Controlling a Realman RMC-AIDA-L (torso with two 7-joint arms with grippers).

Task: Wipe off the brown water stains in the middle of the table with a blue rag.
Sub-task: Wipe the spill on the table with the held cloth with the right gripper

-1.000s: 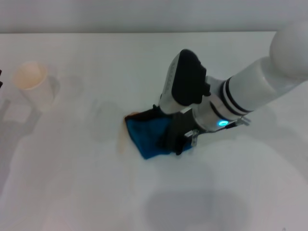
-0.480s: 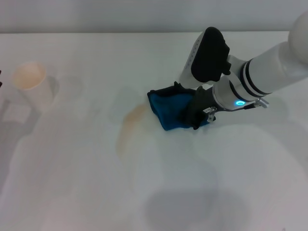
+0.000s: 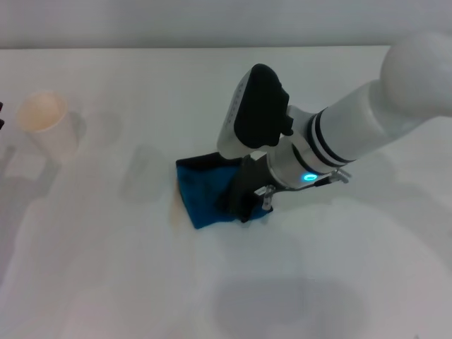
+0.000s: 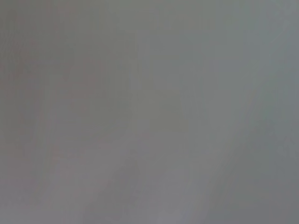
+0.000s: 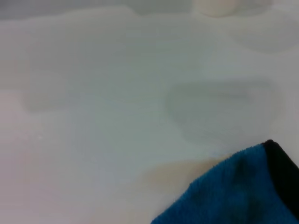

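My right gripper [image 3: 244,198] is shut on the blue rag [image 3: 205,192] and presses it flat on the white table [image 3: 106,268] near the middle. The rag covers most of the brown water stain. Only a faint tan strip of the stain [image 3: 174,206] shows at the rag's left edge. In the right wrist view the rag [image 5: 233,193] fills one corner, its black edging showing, and a pale tan smear of the stain [image 5: 175,171] lies just beyond it. The left gripper is out of view; the left wrist view shows only plain grey.
A white paper cup [image 3: 46,126] with a tan inside stands at the far left of the table; its base shows in the right wrist view [image 5: 216,5]. The table's far edge runs along the top of the head view.
Over the last second my right gripper swept the rag right, uncovering the tan streak. It has since dragged it back left and nearer, over the stain.
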